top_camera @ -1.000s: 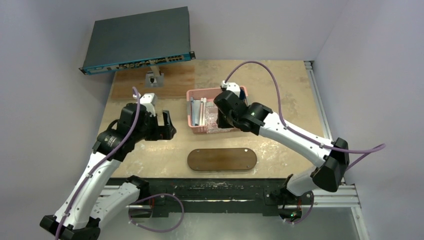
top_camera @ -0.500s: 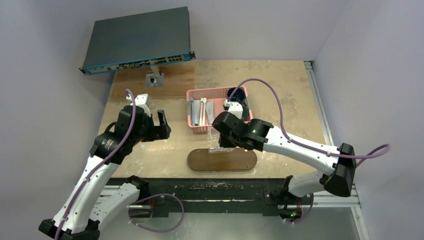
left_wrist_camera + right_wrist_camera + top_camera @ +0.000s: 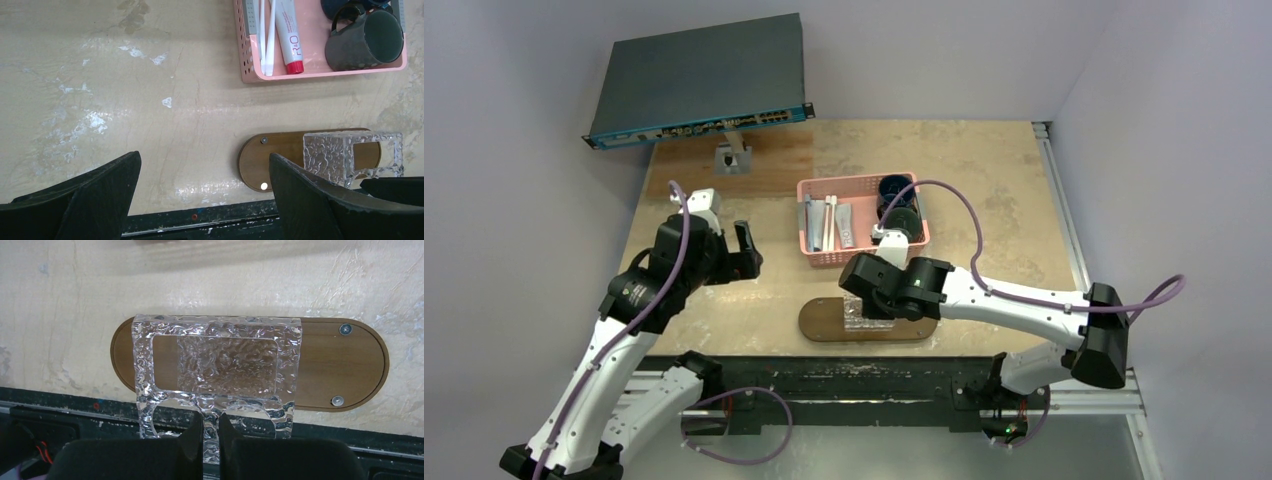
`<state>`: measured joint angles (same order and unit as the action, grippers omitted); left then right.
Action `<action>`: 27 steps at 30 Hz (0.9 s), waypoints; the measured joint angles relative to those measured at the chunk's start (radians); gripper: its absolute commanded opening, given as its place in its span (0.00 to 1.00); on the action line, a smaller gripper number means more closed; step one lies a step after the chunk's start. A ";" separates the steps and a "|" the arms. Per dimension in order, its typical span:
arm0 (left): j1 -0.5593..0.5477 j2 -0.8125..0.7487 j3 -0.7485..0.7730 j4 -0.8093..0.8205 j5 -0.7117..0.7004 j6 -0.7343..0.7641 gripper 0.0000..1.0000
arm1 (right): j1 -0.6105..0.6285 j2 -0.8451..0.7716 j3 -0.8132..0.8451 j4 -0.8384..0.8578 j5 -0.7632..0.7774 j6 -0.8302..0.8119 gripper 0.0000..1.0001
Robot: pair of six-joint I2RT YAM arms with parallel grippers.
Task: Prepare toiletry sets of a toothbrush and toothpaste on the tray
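The dark brown tray lies near the table's front edge; it also shows in the left wrist view and the right wrist view. My right gripper is shut on a clear textured acrylic holder and holds it over the tray's middle. Two white toothbrushes and a pale tube with a red cap lie in the pink basket. My left gripper is open and empty, left of the basket.
Two dark mugs sit in the basket's right part. A grey network switch stands propped at the back left, with a small grey object on a darker board below it. The table's black front rail runs under the tray.
My right gripper has carried the clear holder out of the basket, toward the front edge, and down over the tray. My left arm has drifted a little to the left.
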<state>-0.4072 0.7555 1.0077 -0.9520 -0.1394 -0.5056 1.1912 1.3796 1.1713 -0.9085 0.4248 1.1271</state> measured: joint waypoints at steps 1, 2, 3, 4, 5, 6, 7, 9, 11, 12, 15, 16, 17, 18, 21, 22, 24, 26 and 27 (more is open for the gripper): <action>0.000 -0.001 0.000 0.000 0.000 0.000 1.00 | 0.003 0.008 -0.001 -0.004 0.000 0.011 0.00; 0.000 -0.001 0.000 0.000 -0.002 0.000 1.00 | 0.006 0.014 -0.002 -0.004 0.000 0.018 0.00; 0.000 -0.002 0.000 0.000 -0.003 0.000 1.00 | 0.007 0.022 -0.003 -0.006 0.000 0.027 0.00; 0.000 -0.002 0.000 0.000 -0.004 0.000 1.00 | 0.008 0.028 -0.006 -0.005 0.000 0.034 0.00; 0.000 -0.002 0.000 0.000 -0.005 0.000 1.00 | 0.008 0.032 -0.011 -0.005 0.000 0.040 0.00; 0.000 -0.002 0.000 0.000 -0.006 0.000 1.00 | 0.008 0.034 -0.016 -0.004 0.000 0.045 0.00; 0.000 -0.002 0.000 0.000 -0.006 0.000 1.00 | 0.008 0.035 -0.023 -0.004 0.000 0.051 0.00; 0.000 -0.002 0.000 0.000 -0.007 0.000 1.00 | 0.008 0.035 -0.032 -0.004 0.000 0.058 0.00; 0.000 -0.002 0.000 0.000 -0.007 0.000 1.00 | 0.008 0.035 -0.039 -0.002 0.000 0.063 0.00; 0.000 -0.002 0.000 0.000 -0.007 0.000 1.00 | 0.008 0.035 -0.041 0.000 0.000 0.064 0.00; 0.000 -0.002 0.000 0.000 -0.007 0.000 1.00 | 0.008 0.035 -0.051 0.011 -0.003 0.066 0.00; 0.000 -0.002 0.000 0.000 -0.007 0.000 1.00 | 0.008 0.036 -0.054 0.012 -0.005 0.066 0.00; 0.000 -0.002 0.000 0.000 -0.007 0.000 1.00 | 0.008 0.037 -0.056 0.014 -0.007 0.066 0.00; 0.000 -0.002 0.000 0.000 -0.007 0.000 1.00 | 0.008 0.039 -0.056 0.016 -0.009 0.066 0.00; 0.000 -0.001 0.000 0.000 -0.007 0.000 1.00 | 0.008 0.047 -0.056 0.023 -0.019 0.063 0.00; 0.000 -0.001 0.000 0.000 -0.007 0.000 1.00 | 0.008 0.050 -0.056 0.026 -0.020 0.061 0.00; 0.000 -0.001 0.000 0.000 -0.007 0.000 1.00 | 0.008 0.054 -0.056 0.036 -0.022 0.058 0.00; 0.000 -0.001 0.000 0.000 -0.007 0.000 1.00 | 0.008 0.055 -0.056 0.044 -0.023 0.056 0.00; 0.000 -0.001 0.000 0.000 -0.007 0.000 1.00 | 0.008 0.055 -0.056 0.047 -0.023 0.051 0.00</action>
<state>-0.4072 0.7547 1.0077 -0.9520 -0.1467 -0.5056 1.1995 1.4345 1.1149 -0.8612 0.4019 1.1778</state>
